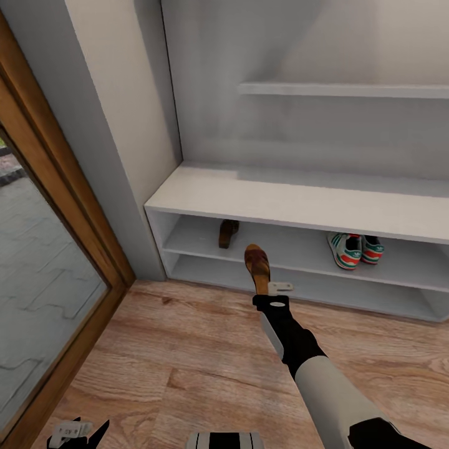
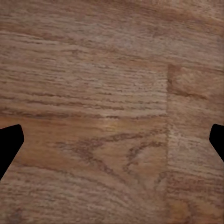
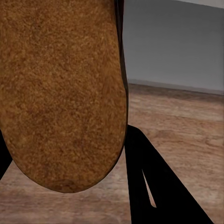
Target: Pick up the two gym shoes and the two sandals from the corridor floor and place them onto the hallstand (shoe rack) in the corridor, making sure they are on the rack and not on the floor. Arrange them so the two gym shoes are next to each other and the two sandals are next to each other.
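The right gripper (image 1: 269,293) clamps the heel end of a brown sandal (image 1: 257,264), holding it off the wood-plank floor (image 1: 187,374) with its toe raised toward the middle shelf of the white hallstand (image 1: 299,202). In the right wrist view the sandal's tan footbed (image 3: 60,93) looms close between the dark fingers (image 3: 154,186). The second sandal (image 1: 228,233) already stands on that shelf, tipped on its side near the left end. Well apart to the right on the same shelf, two white gym shoes (image 1: 354,249) with green stripes and red-orange heels sit side by side; no lettering on them can be read. A floating shelf (image 1: 343,90) hangs above. A wood-framed glass door (image 1: 56,249) borders the left. The left gripper (image 1: 78,431) hangs low over bare floor, jaws spread wide
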